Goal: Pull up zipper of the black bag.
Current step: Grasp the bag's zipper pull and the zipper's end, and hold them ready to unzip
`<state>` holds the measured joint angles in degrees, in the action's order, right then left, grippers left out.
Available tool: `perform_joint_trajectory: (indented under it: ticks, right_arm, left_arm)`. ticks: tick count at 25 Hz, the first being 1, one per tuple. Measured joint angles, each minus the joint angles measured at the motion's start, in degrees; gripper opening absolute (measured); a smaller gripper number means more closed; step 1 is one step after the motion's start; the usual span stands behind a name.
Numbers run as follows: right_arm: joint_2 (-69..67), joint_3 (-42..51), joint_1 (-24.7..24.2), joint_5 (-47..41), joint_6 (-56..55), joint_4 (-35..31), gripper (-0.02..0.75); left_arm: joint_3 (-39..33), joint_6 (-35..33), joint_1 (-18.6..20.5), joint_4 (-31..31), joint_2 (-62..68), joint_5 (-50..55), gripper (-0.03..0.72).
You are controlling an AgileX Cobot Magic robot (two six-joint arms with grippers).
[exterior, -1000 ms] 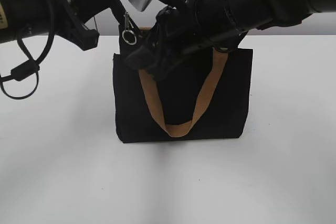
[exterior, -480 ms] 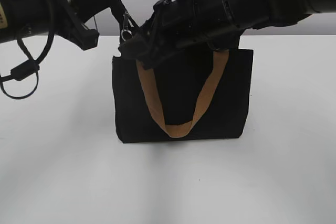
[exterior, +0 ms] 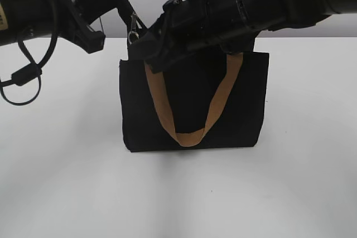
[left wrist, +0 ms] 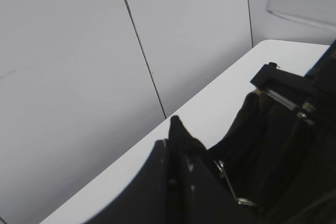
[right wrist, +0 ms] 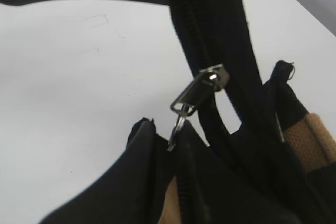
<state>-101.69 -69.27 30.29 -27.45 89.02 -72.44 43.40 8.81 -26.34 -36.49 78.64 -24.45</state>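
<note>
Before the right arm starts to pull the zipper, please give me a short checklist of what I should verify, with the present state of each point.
1. Right gripper closed on the pull ring of the zipper: not yet, it is still closing; the ring sits between its fingers.
2. Left gripper holding the corner of the black bag: ok, it pinches fabric at the top left corner.
3. Bag upright on the table: ok.
4. Tan strap clear of the zipper track: cannot tell; the right arm hides the top edge.
5. Track ahead of the slider free: cannot tell.

One black bag (exterior: 192, 104), two tools.
</note>
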Motion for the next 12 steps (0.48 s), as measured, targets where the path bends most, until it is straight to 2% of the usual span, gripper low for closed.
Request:
perform_joint_trajectory:
  ticks: [4, 12]
  right_arm:
    - [0.0, 0.0, 0.0, 0.0, -0.32, -0.05, 0.001]
    - [2.12, 0.0, 0.0, -0.32, -4.99, -0.02, -0.001]
  left_arm:
    - [0.0, 0.0, 0.0, 0.0, 0.0, 0.07, -0.003]
    - [0.0, 0.05, 0.0, 0.22, -0.07, 9.49, -0.003]
